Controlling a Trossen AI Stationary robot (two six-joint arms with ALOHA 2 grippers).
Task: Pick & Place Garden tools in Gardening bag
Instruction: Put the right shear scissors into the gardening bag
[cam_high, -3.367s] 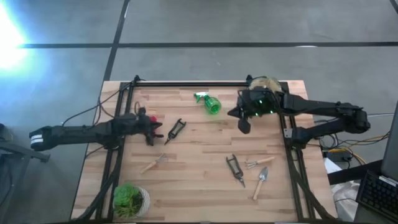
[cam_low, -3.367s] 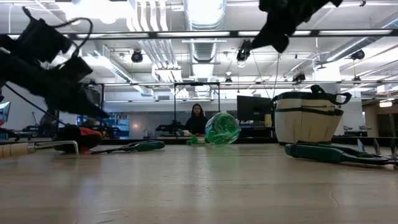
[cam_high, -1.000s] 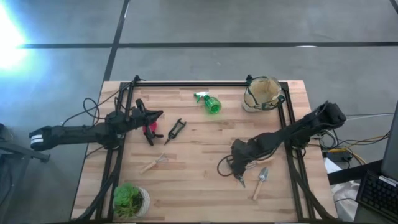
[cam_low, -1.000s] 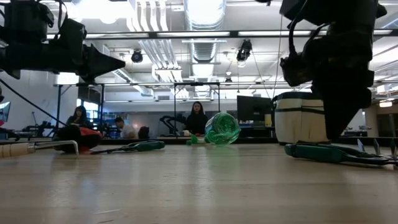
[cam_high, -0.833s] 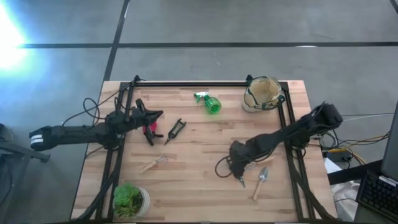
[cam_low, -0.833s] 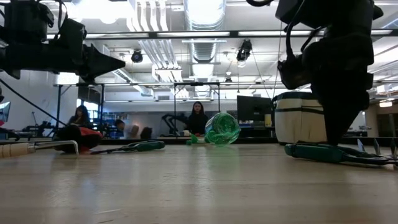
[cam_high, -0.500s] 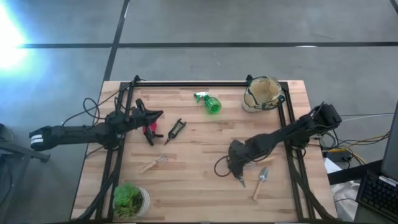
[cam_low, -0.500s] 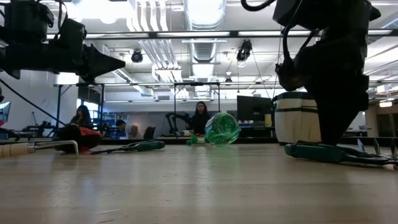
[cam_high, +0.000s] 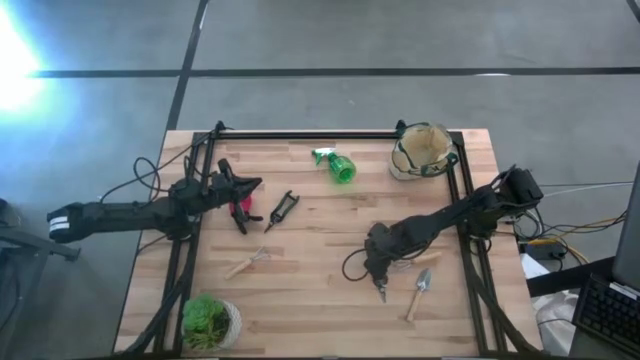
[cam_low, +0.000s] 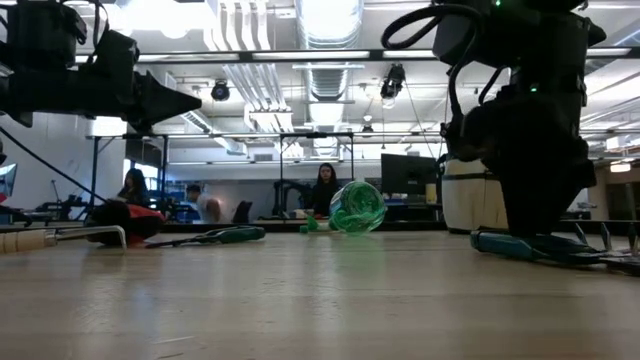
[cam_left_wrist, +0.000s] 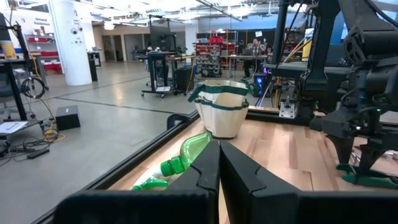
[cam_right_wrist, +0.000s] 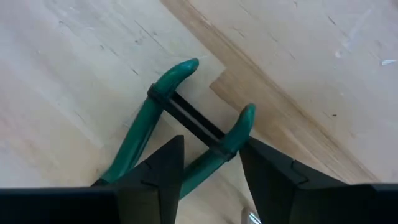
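Observation:
Green-handled pruners lie flat on the wooden table at the near right. My right gripper points down over them, open, one finger on each side of one of the two handles just short of the black cross strap; I cannot tell whether it touches them. In the high view the gripper covers all but the pruners' tip. My left gripper is shut and holds nothing, hovering level at the table's left. The gardening bag stands upright at the far right.
A green spray bottle lies at the far middle. Black pruners and a red-handled tool lie by the left gripper. A wooden-handled fork, a trowel and a potted plant sit nearer the front.
My right gripper has sunk toward the green-handled pruners and shifted toward the table's near side. The pruners have shifted a little.

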